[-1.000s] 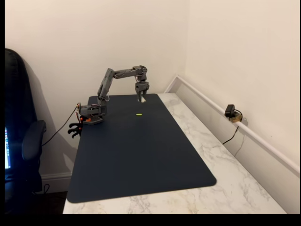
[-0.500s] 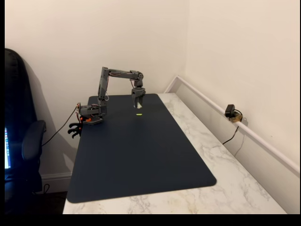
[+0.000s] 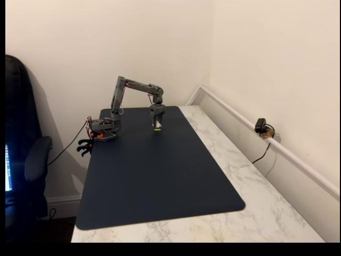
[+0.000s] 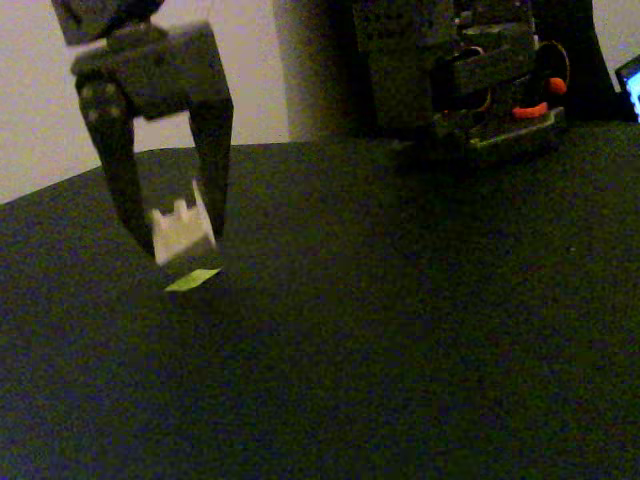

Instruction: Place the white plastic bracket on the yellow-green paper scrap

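At the upper left of a fixed view, the white bracket (image 4: 182, 229) is held between the fingers of the gripper (image 4: 170, 232) (pointing downward), directly above the yellow-green paper scrap (image 4: 192, 280), apparently just clear of it.

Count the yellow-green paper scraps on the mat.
1. The yellow-green paper scrap lies flat on the dark mat, just below the white plastic bracket held in the gripper.

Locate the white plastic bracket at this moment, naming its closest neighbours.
In a fixed view the white plastic bracket sits at the left, pinched between the tips of the gripper, just above the yellow-green paper scrap on the dark mat.
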